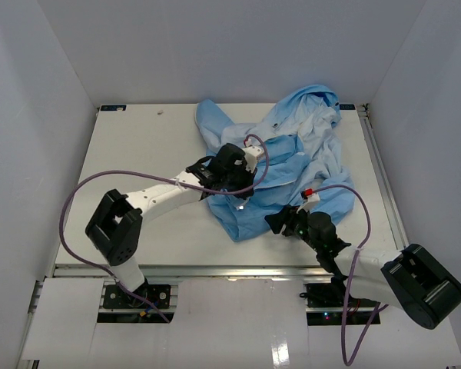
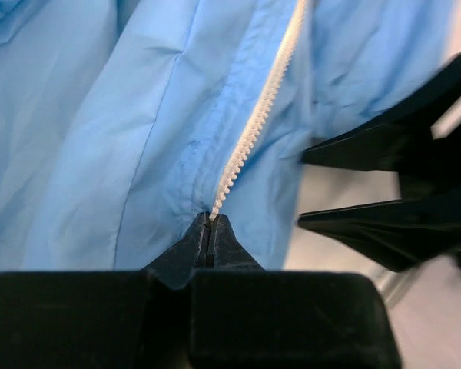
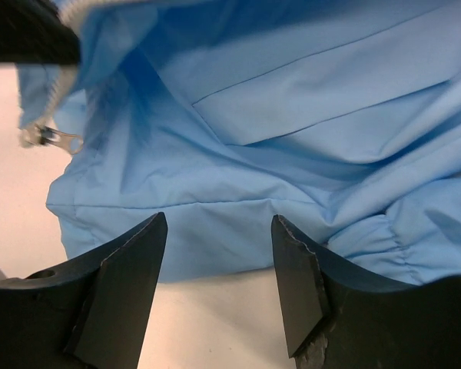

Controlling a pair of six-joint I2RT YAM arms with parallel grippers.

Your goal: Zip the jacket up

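The light blue jacket (image 1: 292, 154) lies crumpled on the table's right half, its hood at the back. My left gripper (image 1: 232, 194) is shut on the jacket's front edge, pinching the white zipper strip (image 2: 253, 123) at its lower end (image 2: 210, 219). My right gripper (image 1: 275, 222) is open and empty, just off the jacket's near hem (image 3: 215, 231), over bare table. A metal zipper pull (image 3: 58, 139) hangs at the hem's left corner in the right wrist view. The right gripper's fingers (image 2: 384, 192) show at the right of the left wrist view.
The white table (image 1: 138, 154) has raised rails along its near edge (image 1: 215, 270) and right edge (image 1: 380, 169). Grey walls enclose the table on three sides. Purple cables (image 1: 84, 192) loop from both arms.
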